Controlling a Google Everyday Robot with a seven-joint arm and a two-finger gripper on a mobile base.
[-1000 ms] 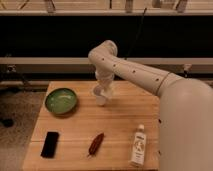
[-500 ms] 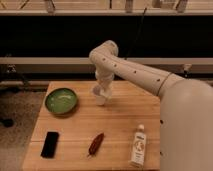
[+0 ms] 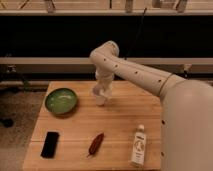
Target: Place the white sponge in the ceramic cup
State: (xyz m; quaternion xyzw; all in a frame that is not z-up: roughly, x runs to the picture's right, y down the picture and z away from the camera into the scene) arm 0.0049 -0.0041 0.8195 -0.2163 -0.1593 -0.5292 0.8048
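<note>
The small whitish ceramic cup (image 3: 100, 98) stands on the wooden table (image 3: 120, 125), right of the green bowl. My gripper (image 3: 102, 90) hangs straight down directly over the cup, its tip at the cup's rim. The white sponge is not visible on its own; it is hidden at the gripper's tip or inside the cup, and I cannot tell which.
A green bowl (image 3: 61, 101) sits at the table's left. A black phone (image 3: 50, 144) lies at the front left, a dark red chili-like object (image 3: 96, 143) at the front middle, and a white labelled bottle (image 3: 139, 146) at the front right. My arm spans in from the right.
</note>
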